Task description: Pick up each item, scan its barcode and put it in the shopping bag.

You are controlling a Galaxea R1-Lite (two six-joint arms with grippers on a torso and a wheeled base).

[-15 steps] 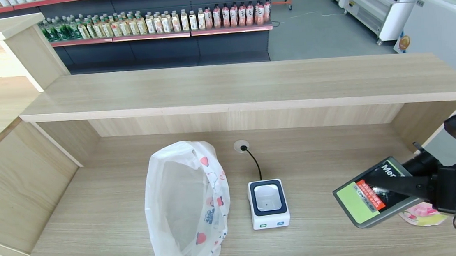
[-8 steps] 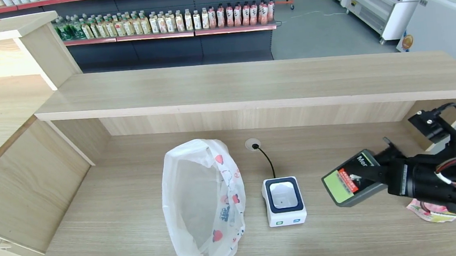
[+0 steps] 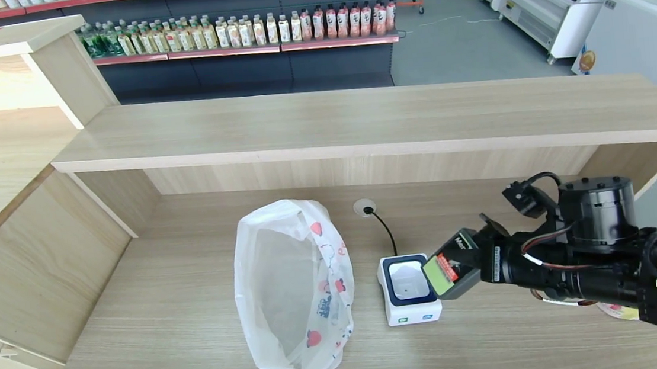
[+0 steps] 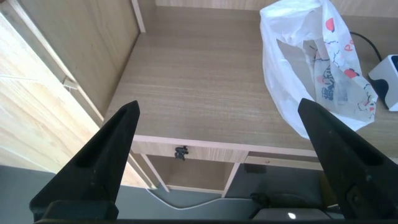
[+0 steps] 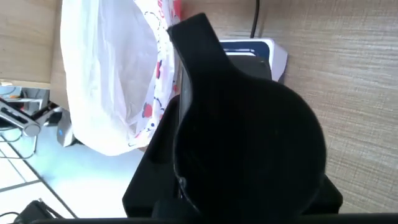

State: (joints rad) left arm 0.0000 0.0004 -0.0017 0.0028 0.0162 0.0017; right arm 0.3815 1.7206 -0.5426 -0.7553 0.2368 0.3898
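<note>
A grey box [image 3: 451, 264] with a green and red label is tilted just above the right edge of the white barcode scanner [image 3: 408, 289], and my right gripper [image 3: 473, 258] is shut on it. The white shopping bag [image 3: 290, 295] with red prints stands open left of the scanner, also seen as the bag [image 5: 106, 81] and the scanner [image 5: 267, 53] past the dark box. My left gripper [image 4: 224, 155] is open with nothing in it, above the counter's front edge, left of the bag [image 4: 317, 68].
A pink packet [image 3: 616, 309] lies on the counter at the right, mostly hidden under my right arm. The scanner's black cable [image 3: 385, 233] runs back to a hole in the counter. A raised wooden shelf [image 3: 359, 122] borders the back, a side wall [image 3: 44, 263] the left.
My right arm has carried the box leftward from the counter's right end to the scanner and turned it. The head camera shifted a little in the first half second.
</note>
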